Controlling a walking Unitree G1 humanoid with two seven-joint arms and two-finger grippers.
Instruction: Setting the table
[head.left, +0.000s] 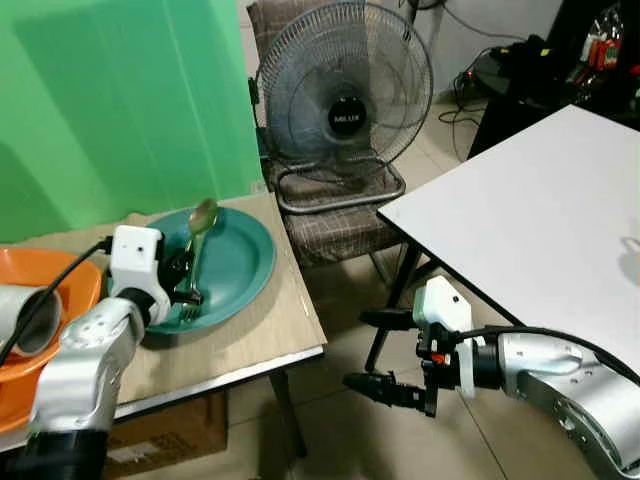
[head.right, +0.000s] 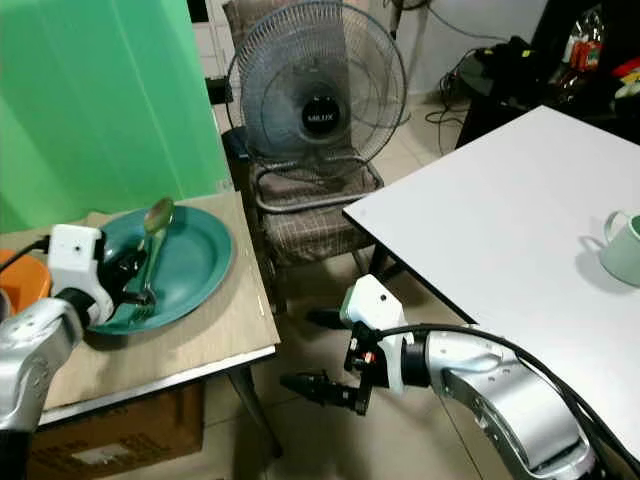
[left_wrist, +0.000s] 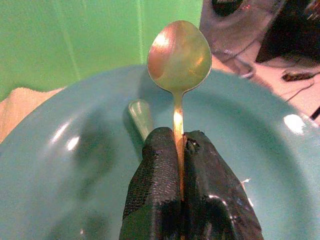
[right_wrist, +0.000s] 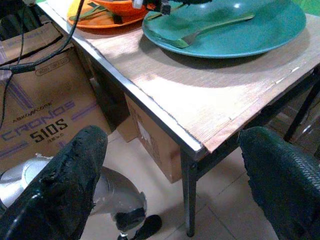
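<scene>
Read "MILUX" on the round hub of the standing fan (head.left: 343, 117). Read "CRONOS" and "510S" in dark print on the side of the cardboard box (right_wrist: 47, 125), with a smaller line above, too blurred to make out.

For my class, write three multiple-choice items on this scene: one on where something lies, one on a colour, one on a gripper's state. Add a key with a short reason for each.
1. Where does the fork lie?
A. on the white table
B. in the teal plate
C. on the chair

2. What colour is the dish beside the teal plate?
A. orange
B. white
C. black

3. What is the left gripper's state?
A. open over the plate
B. shut on nothing
C. shut on the spoon

Key:
1 B: the fork rests inside the teal plate.
2 A: the dish at the wooden table's left end is orange.
3 C: the left gripper clamps the handle of the spoon, its bowl raised above the plate.
</scene>
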